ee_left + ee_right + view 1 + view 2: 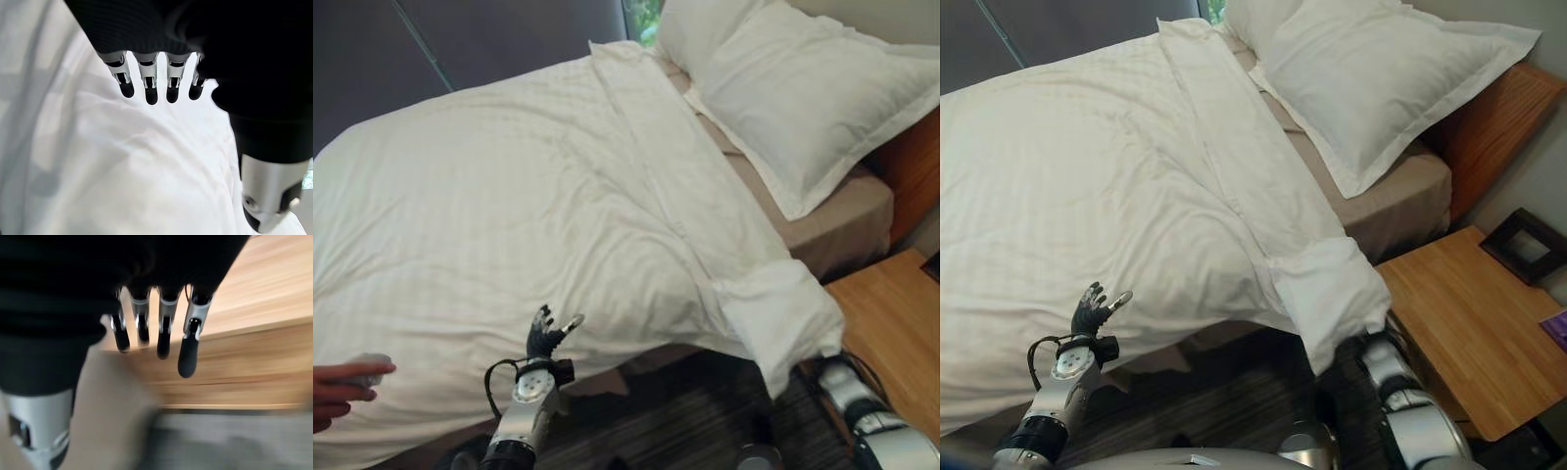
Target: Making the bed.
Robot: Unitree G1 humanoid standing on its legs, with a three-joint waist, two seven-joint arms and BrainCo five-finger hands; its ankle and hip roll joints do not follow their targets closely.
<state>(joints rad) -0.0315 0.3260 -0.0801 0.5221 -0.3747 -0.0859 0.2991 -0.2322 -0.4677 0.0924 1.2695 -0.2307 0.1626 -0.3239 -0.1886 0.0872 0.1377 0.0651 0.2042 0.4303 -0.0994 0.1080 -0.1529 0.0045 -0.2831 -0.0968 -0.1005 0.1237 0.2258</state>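
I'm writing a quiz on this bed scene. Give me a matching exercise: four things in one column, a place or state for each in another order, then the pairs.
1. duvet
2. pillow
3. left hand
4. bedside table

a. wooden top beside the bed
b. at the head of the bed
c. open over the near bed edge
d. corner hanging off the side

Pairs: 1-d, 2-b, 3-c, 4-a

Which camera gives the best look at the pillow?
The right eye view: the whole pillow shows, lying at the head of the bed. The left eye view cuts off its far edge. The wrist views show duvet and wood.
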